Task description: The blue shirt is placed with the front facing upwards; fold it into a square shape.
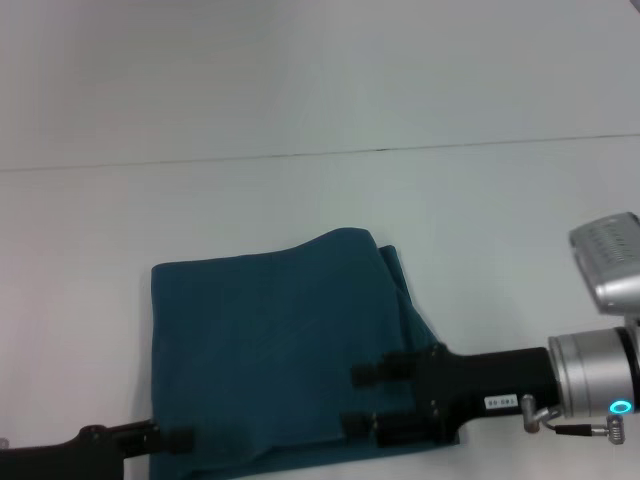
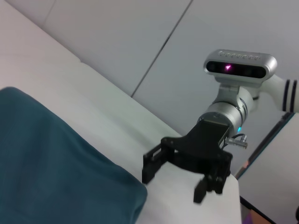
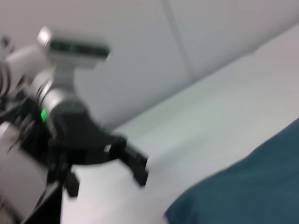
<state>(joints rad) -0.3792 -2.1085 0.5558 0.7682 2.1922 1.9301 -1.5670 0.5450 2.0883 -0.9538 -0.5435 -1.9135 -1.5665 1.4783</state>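
The blue shirt [image 1: 270, 340] lies folded into a rough rectangle on the white table [image 1: 80, 230], plain cloth upward with no lettering showing. Its right side is bunched in loose layers. My right gripper [image 1: 358, 400] reaches in from the right over the shirt's near right part, open, with nothing between its fingers. The left wrist view shows that gripper [image 2: 174, 185] just past the shirt's edge [image 2: 46, 172]. My left gripper [image 1: 178, 440] hovers at the shirt's near left corner. It appears open in the right wrist view [image 3: 107, 182], off the shirt's corner [image 3: 252, 186].
A thin seam [image 1: 380, 150] runs across the table behind the shirt. White surface spreads to the left, right and far side of the cloth. The right arm's camera housing [image 1: 610, 260] stands at the right edge.
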